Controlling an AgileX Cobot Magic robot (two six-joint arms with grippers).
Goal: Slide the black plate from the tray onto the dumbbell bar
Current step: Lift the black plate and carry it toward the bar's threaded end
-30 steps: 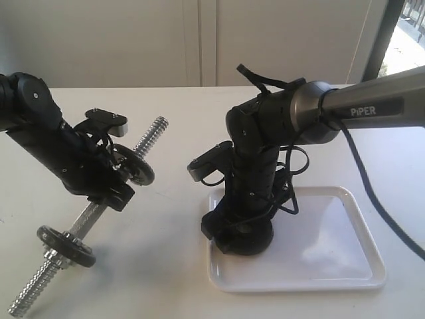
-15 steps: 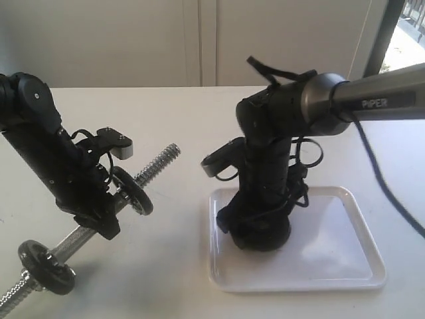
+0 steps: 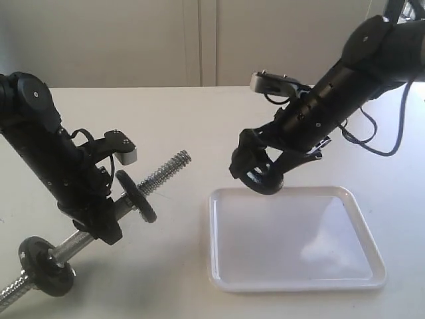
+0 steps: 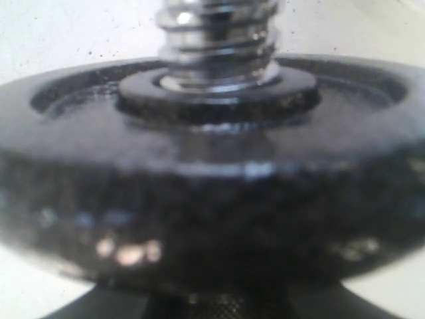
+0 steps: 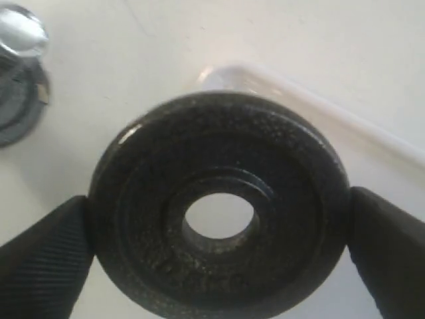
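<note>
My right gripper (image 3: 257, 167) is shut on the black plate (image 3: 260, 178), holding it in the air just above the far left corner of the white tray (image 3: 362, 266). In the right wrist view the black plate (image 5: 219, 212) sits edge-gripped between both fingers (image 5: 43, 259), its centre hole open, with the tray's rim (image 5: 312, 100) behind it. My left gripper (image 3: 99, 216) holds the dumbbell bar (image 3: 163, 173) tilted, threaded end up toward the right. Two other black discs (image 3: 136, 196) (image 3: 45, 266) sit on the bar. The left wrist view is filled by one disc (image 4: 212, 199) and the bar's thread (image 4: 216, 40).
The white table (image 3: 179, 113) runs back to a pale wall. The right arm's cables (image 3: 392, 143) hang above the tray's far right side. The bar's lower threaded end (image 3: 10, 292) reaches the left edge of the exterior view.
My right gripper has lifted the black plate off the tray and tilted up, the arm swinging back to the right. The left arm shifted the bar a little toward the exterior camera and turned it.
</note>
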